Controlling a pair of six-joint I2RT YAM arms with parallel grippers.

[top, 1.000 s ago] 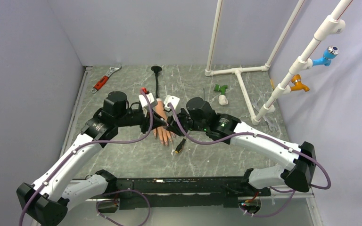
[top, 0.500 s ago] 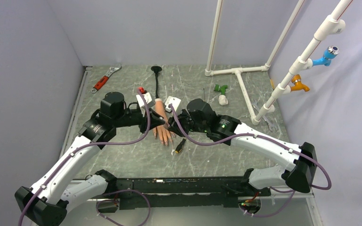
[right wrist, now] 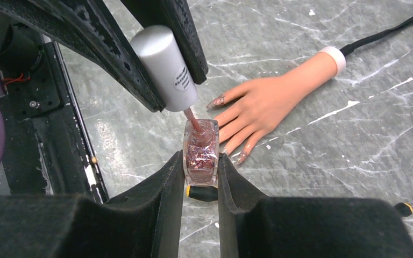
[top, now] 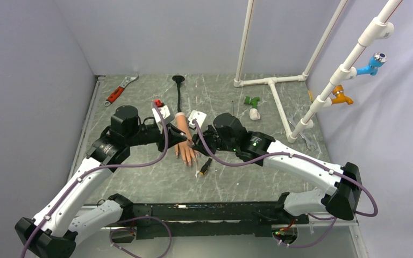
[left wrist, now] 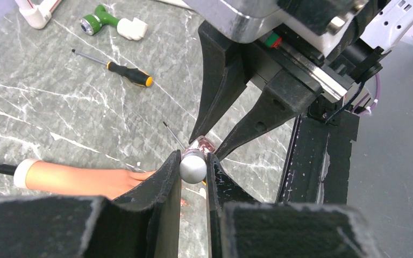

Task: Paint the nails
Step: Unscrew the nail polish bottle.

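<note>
cap [right wrist: 164,67]: looked smooth, satin silver metal
bottle [right wrist: 200,150]: showed clear glossy glass
model hand [right wrist: 269,105]: seemed matt, rubbery
table [right wrist: 355,161]: looked smooth, marbled stone

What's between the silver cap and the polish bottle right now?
Only the thin brush stem, running from the silver cap into the polish bottle neck; right wrist view shows it.

My top camera looks down from high on the near side of the mannequin hand [top: 187,153], well back. My wrist cameras sit close, facing it from opposite flanks. All three share that hand; the wrist pair also share the polish bottle [right wrist: 200,153].
</note>
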